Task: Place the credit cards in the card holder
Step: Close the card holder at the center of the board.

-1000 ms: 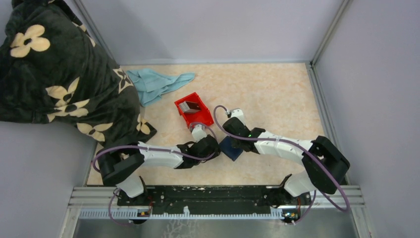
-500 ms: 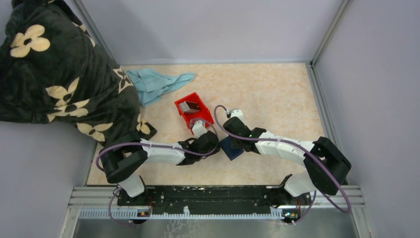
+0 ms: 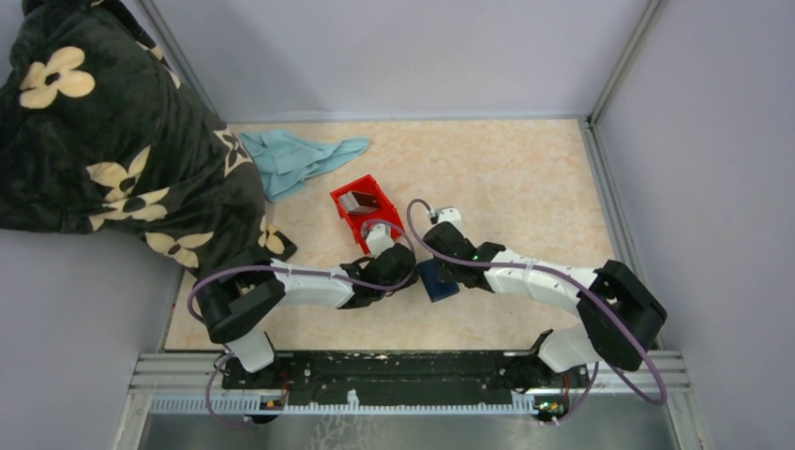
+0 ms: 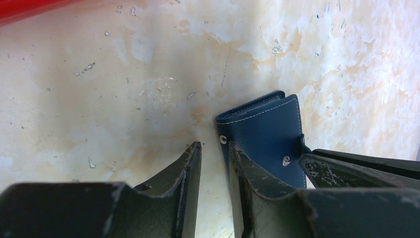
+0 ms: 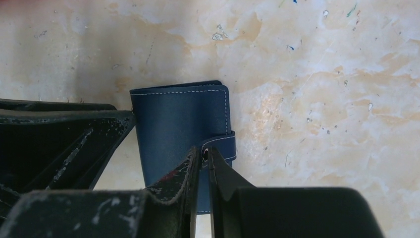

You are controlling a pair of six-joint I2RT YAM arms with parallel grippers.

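Observation:
The navy card holder [image 3: 438, 279] lies closed on the table between my two grippers. It also shows in the left wrist view [image 4: 267, 129] and the right wrist view [image 5: 181, 119]. My right gripper [image 5: 204, 152] is shut on its snap tab [image 5: 223, 146]. My left gripper [image 4: 214, 147] is slightly open with bare table in the gap. Its right finger [image 4: 247, 171] lies over the holder's left edge. The credit cards [image 3: 359, 199], tan and greyish, stand in the red bin [image 3: 380, 225], just beyond my left gripper [image 3: 405, 267].
A teal cloth [image 3: 300, 157] lies at the back left. A dark floral blanket [image 3: 112, 141] covers the left side and overhangs the table. The red bin's edge [image 4: 29, 7] shows at the top left of the left wrist view. Grey walls enclose the table.
My left arm has shifted slightly toward the back, its gripper still at the card holder's left edge. My right gripper has stayed at the snap tab.

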